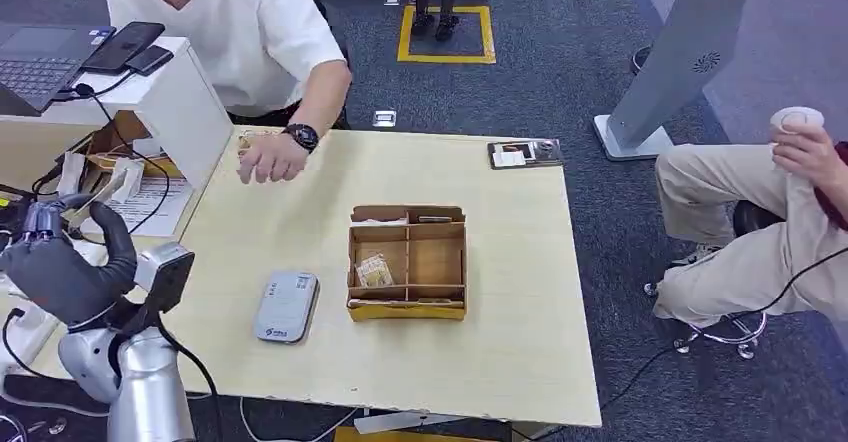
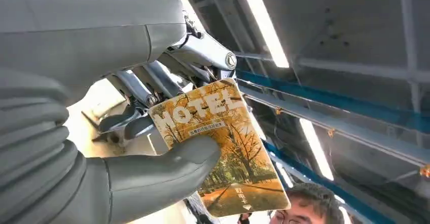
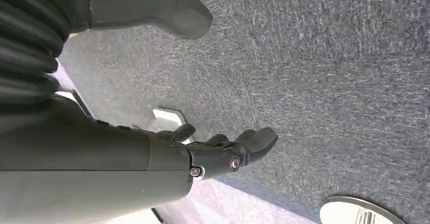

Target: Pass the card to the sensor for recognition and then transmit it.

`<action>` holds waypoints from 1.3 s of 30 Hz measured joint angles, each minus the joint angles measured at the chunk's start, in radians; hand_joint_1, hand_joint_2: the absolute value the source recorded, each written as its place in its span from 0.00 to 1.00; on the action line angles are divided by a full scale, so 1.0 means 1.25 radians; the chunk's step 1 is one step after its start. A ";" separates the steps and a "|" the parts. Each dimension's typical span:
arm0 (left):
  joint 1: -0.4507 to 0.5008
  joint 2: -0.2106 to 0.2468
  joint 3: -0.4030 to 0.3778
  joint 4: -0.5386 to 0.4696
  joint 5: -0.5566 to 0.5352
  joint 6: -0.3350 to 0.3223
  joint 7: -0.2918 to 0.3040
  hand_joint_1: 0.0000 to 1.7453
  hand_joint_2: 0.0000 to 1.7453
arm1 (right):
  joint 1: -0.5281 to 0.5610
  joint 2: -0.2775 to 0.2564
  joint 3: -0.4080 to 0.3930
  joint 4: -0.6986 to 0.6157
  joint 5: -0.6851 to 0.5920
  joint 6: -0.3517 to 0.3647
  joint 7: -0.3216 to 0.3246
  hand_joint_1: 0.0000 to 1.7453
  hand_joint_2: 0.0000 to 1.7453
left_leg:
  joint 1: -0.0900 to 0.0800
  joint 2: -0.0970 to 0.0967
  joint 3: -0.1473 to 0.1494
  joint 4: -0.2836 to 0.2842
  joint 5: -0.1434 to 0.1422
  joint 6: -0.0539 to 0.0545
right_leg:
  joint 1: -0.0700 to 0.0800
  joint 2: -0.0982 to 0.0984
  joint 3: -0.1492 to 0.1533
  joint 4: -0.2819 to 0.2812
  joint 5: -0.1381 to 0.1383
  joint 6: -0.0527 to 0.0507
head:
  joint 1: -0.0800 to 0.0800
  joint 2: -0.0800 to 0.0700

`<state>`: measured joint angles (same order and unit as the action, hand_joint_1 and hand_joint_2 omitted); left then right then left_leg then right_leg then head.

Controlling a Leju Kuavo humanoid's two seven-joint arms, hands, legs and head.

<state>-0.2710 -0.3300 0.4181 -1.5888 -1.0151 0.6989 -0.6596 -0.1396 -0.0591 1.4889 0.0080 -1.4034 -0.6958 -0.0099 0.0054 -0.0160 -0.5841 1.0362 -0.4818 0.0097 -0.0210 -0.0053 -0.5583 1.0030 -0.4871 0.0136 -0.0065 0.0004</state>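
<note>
The left hand (image 2: pixel 152 148) pinches a glossy autumn-tree card (image 2: pixel 223 148) printed "HOTEL" between thumb and fingers, raised at the table's near left. The flat grey rounded sensor (image 1: pixel 286 306) lies on the pale wooden table (image 1: pixel 500 352) to its right, so scanning and hand-over look undone. The right hand (image 3: pixel 223 153) hangs empty, fingers loosely apart.

Office w/ grey carpet floor (image 1: pixel 560 72), ceiling strip lights (image 2: pixel 261 19).
Pale wood table (image 1: pixel 500 342) centre; white desk (image 1: pixel 190 102) at left; yellow floor square (image 1: pixel 446 58) beyond.
</note>
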 joint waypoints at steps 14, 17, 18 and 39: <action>0.010 0.002 -0.073 -0.056 -0.090 0.000 0.071 1.00 1.00 | 0.002 0.000 0.004 0.000 -0.017 0.000 0.000 0.00 1.00 | 0.000 -0.001 0.000 0.000 0.000 0.000 | 0.000 -0.001 0.000 0.000 0.000 0.000 | 0.000 0.000; 0.010 0.003 -0.079 -0.060 -0.090 0.000 0.071 1.00 1.00 | 0.002 0.000 0.004 0.000 -0.017 0.000 0.000 0.00 1.00 | 0.000 -0.001 0.000 0.000 0.000 0.000 | 0.000 -0.001 0.000 0.000 0.000 0.000 | 0.000 0.000; 0.010 0.003 -0.080 -0.060 -0.090 0.000 0.071 1.00 1.00 | 0.002 0.000 0.004 0.000 -0.017 0.000 0.000 0.00 1.00 | 0.000 -0.001 0.000 0.000 0.000 0.000 | 0.000 -0.001 0.000 0.000 0.000 0.000 | 0.000 0.000; 0.141 0.031 -0.206 -0.062 -0.347 0.000 0.234 1.00 1.00 | 0.006 0.000 0.004 0.000 -0.044 0.000 0.009 0.00 1.00 | 0.000 0.000 0.000 0.000 0.000 0.000 | 0.000 0.000 -0.001 0.000 0.000 0.000 | 0.000 0.000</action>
<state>-0.0951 -0.2911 0.1606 -1.6666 -1.4492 0.6989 -0.3666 -0.1322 -0.0591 1.4935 0.0080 -1.4580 -0.6958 0.0019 0.0048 -0.0161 -0.5847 1.0362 -0.4822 0.0099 -0.0215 -0.0054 -0.5594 1.0029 -0.4873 0.0137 -0.0068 0.0000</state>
